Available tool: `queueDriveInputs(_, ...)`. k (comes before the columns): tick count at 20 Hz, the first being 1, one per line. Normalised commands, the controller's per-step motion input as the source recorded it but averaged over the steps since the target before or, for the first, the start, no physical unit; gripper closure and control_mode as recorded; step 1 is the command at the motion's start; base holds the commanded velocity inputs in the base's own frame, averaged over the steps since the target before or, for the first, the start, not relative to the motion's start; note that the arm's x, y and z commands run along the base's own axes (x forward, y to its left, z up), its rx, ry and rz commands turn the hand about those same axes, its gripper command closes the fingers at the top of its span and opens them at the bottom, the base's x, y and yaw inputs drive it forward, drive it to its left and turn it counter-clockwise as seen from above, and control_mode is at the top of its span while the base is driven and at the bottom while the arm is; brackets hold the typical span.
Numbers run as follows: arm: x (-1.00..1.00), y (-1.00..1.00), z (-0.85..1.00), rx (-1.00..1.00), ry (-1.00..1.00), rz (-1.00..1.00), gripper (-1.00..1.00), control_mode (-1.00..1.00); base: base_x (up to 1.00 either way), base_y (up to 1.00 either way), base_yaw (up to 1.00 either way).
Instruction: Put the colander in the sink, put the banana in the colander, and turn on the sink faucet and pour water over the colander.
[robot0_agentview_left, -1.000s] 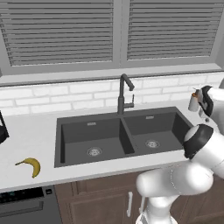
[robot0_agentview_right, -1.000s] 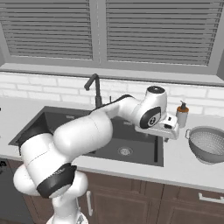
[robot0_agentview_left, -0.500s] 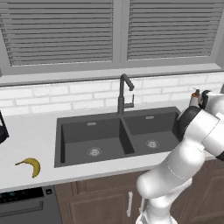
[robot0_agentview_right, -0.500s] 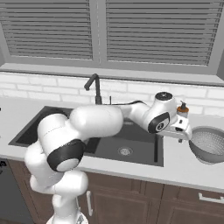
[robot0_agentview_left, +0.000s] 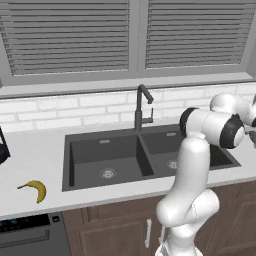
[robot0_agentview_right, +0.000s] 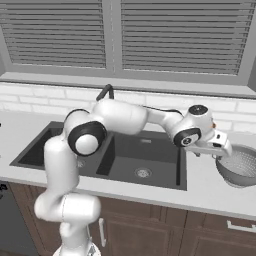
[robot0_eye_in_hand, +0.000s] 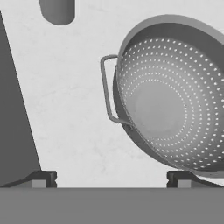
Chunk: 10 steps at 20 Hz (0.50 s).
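Hovering wide open and empty, end effector (robot0_eye_in_hand: 111, 178) just short of colander (robot0_eye_in_hand: 168, 98), bowl offset right, loop handle nearest.

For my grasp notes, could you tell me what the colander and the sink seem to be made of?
The colander: apparently metal, silvery-grey with a soft sheen, finely perforated walls, thin wire loop handle. The sink: matte charcoal, no glints, perhaps composite or coated; its drains look silver metal.

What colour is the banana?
Yellow with dark tips; the banana shows best in the left base view.
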Motion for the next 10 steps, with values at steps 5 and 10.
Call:
queueDriveInputs(5, 0.29, -0.16, 0.00, 0.04, 0.14, 0.00, -1.00, -1.00, 0.00, 0.00, 0.00)
queueDriveInputs(10, 0.21, -0.09, -0.07, 0.08, 0.17, 0.00, -1.00, -1.00, 0.00, 0.00, 0.00)
